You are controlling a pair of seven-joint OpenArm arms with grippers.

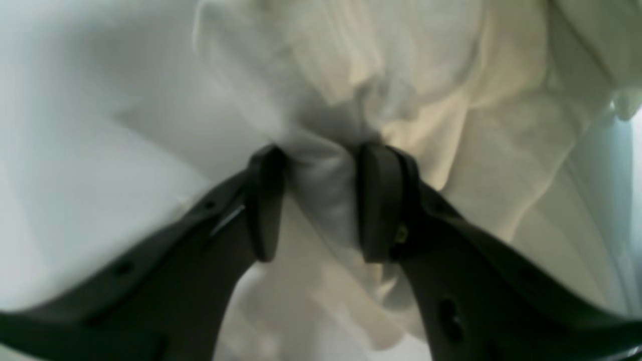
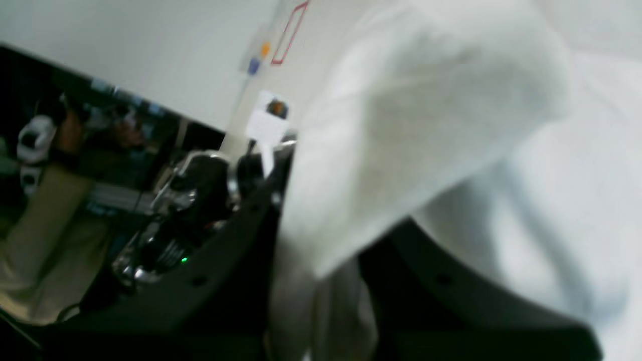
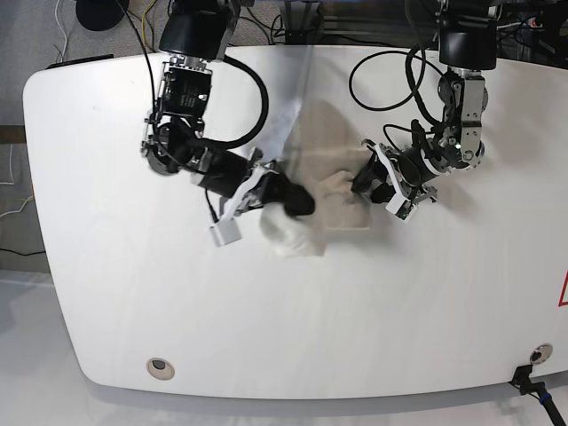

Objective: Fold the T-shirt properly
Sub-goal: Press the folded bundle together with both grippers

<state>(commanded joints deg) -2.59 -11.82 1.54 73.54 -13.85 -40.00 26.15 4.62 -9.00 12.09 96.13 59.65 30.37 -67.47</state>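
The white T-shirt (image 3: 333, 206) is bunched near the middle of the white table (image 3: 133, 266), held up between both grippers and blurred by motion. No print shows. My left gripper (image 3: 360, 183) is at the cloth's right side. In the left wrist view it (image 1: 321, 200) is shut on a thick fold of the T-shirt (image 1: 451, 125), which is squeezed between the two dark pads (image 1: 381, 200). My right gripper (image 3: 300, 201) is at the left side, with a lump of cloth hanging below it. In the right wrist view the T-shirt (image 2: 401, 125) drapes over the gripper (image 2: 321, 301) and hides its fingertips.
Black cables (image 3: 382, 80) loop on the table behind the left arm. A small round disc (image 3: 158, 365) sits near the front left edge, and a red mark (image 3: 563, 288) at the right edge. The left arm's joints (image 2: 200, 200) show beyond the cloth in the right wrist view.
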